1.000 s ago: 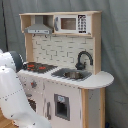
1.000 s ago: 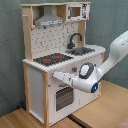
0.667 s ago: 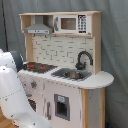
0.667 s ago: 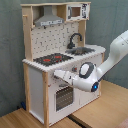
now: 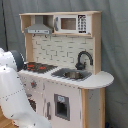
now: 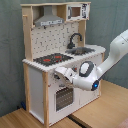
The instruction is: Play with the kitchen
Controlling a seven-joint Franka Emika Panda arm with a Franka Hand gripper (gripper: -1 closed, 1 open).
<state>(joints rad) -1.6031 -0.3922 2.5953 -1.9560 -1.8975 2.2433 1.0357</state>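
The kitchen [image 5: 62, 95] [image 6: 37, 80] is a tall white and light-wood toy unit. It has a black faucet [image 5: 84, 59] [image 6: 75, 39], a grey sink [image 5: 73, 74] [image 6: 82, 50], a red-ringed hob [image 5: 38, 66] [image 6: 50, 59], a dotted backboard and a grey hood [image 5: 39, 29] [image 6: 49, 21]. In the second exterior view my gripper [image 6: 62, 74] is against the front panel just below the hob's edge, above the oven door [image 6: 63, 98]. The white arm [image 6: 112, 55] reaches in from the second exterior view's right. In the first exterior view the arm [image 5: 12, 92] fills the lower left and hides the gripper.
A toy microwave [image 5: 70, 24] [image 6: 79, 10] sits in the top shelf. The kitchen stands on a wooden tabletop [image 6: 107, 112] in front of a grey curtain [image 5: 115, 45]. A rounded counter end [image 5: 102, 79] juts out beside the sink.
The arm has barely shifted; the gripper stays at the kitchen's front panel below the hob.
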